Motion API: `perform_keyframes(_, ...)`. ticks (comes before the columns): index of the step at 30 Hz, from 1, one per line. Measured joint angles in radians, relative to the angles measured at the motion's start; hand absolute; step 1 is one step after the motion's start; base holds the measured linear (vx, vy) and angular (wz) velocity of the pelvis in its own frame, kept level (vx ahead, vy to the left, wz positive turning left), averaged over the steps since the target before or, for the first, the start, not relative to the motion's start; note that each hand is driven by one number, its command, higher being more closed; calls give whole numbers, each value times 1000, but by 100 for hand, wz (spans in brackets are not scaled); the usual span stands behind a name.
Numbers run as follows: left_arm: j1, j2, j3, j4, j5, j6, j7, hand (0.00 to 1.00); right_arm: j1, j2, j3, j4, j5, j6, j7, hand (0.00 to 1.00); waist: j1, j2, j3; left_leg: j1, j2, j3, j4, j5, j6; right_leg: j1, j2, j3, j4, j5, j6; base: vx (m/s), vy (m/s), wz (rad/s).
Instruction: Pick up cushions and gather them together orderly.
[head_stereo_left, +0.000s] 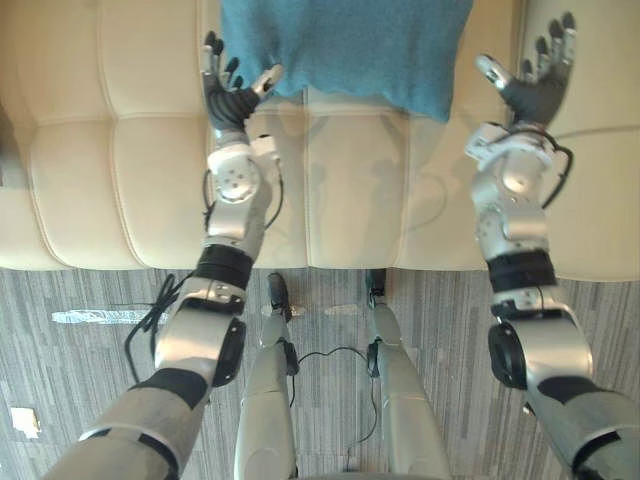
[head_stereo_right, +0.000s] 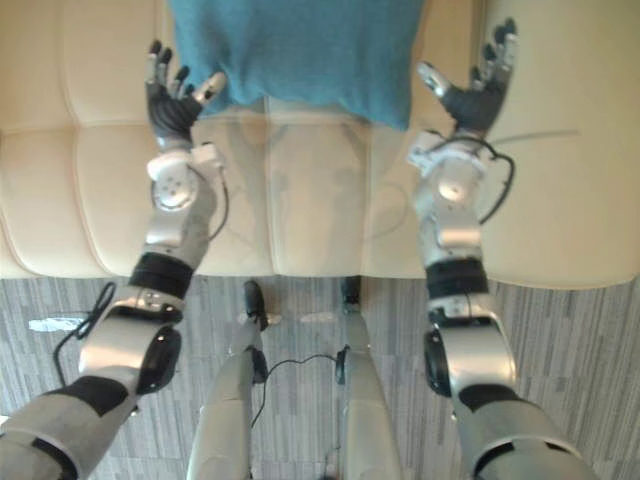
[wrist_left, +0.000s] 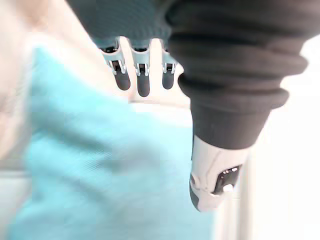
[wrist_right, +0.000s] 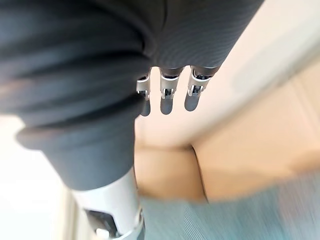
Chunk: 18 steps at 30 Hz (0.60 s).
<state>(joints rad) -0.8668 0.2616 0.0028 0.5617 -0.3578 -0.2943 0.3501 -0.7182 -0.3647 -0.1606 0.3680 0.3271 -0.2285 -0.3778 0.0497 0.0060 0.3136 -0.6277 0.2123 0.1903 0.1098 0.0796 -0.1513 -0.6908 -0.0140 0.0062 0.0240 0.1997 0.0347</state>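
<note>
1. The teal cushion (head_stereo_left: 350, 45) lies on the cream sofa (head_stereo_left: 100, 180), between the two sets of fingers. It looks to have been left there loose, and I see no other cushion near it to join.

2. The left hand (head_stereo_left: 228, 95) is open, its fingers (head_stereo_left: 212, 50) straight and spread with the palm turned inward. The cushion's lower corner sits just inside the thumb, and the thumb tip seems to touch it. In the left wrist view the cushion (wrist_left: 100, 175) lies close below the straight fingers (wrist_left: 142, 75).

3. The right hand (head_stereo_left: 535, 90) mirrors it: it is open with the palm inward and holds nothing. The cushion's other edge is just inside its thumb, with a strip of bare sofa between them.

4. Both arms reach forward over the seat, nearly parallel, with the wrists raised. My reading is that the hands are set this way to press in from both sides. A soft, wide cushion is easier to lift squeezed between two palms than pinched by one.

5. The grasp is not yet made. The right fingers need to come inward to meet the fabric before any lift.
</note>
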Motion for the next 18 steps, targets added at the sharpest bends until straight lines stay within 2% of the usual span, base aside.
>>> perform_keyframes(2, 146, -3, 8, -79, 1, -22, -26, 0, 177, 16, -24, -97, 0, -15, 37, 0, 2, -3, -2, 73, 4, 0, 0, -15, -6, 61, 4, -4, 29, -35, -4, 21, -4, -1)
perform_keyframes(5, 376, -50, 8, -152, 3, -22, -70, 0, 411, 92, -30, -189, -9, -21, 93, 0, 1, -10, -8, 165, 4, 5, 0, -41, 0, 139, 4, -5, 53, -70, -7, 93, 5, -1)
perform_keyframes(7, 524, -95, 6, -170, 7, -20, -100, 0, 538, 152, -20, -200, -36, -20, 135, 0, 3, -23, -28, 211, 1, 10, 0, -55, 3, 175, 2, -5, 71, -93, -7, 111, 18, 0)
perform_keyframes(10, 737, -167, 3, -137, 69, -1, -148, 0, 729, 256, -20, -173, -122, -18, 188, 0, 9, -34, -73, 289, -2, 14, -1, -82, 8, 250, -2, -8, 81, -128, -2, 108, 29, 3)
perform_keyframes(11, 772, -178, 3, -111, 89, 4, -160, 0, 756, 274, -20, -146, -140, -18, 200, 0, 10, -35, -89, 305, -4, 15, -1, -88, 11, 265, -4, -8, 81, -135, 1, 99, 45, 1)
perform_keyframes(13, 855, -211, 11, 28, 146, 27, -192, 0, 809, 324, -24, 12, -174, -17, 229, 0, 9, -32, -157, 356, -12, 16, -4, -104, 9, 318, -13, -13, 81, -155, 7, 106, 59, 7)
perform_keyframes(18, 897, -242, 44, 342, 265, 79, -230, 0, 824, 362, -51, 395, -207, 20, 262, 0, 5, -26, -225, 454, -44, 16, -39, -121, 20, 431, -38, -17, 18, -153, 27, 44, 57, 7)
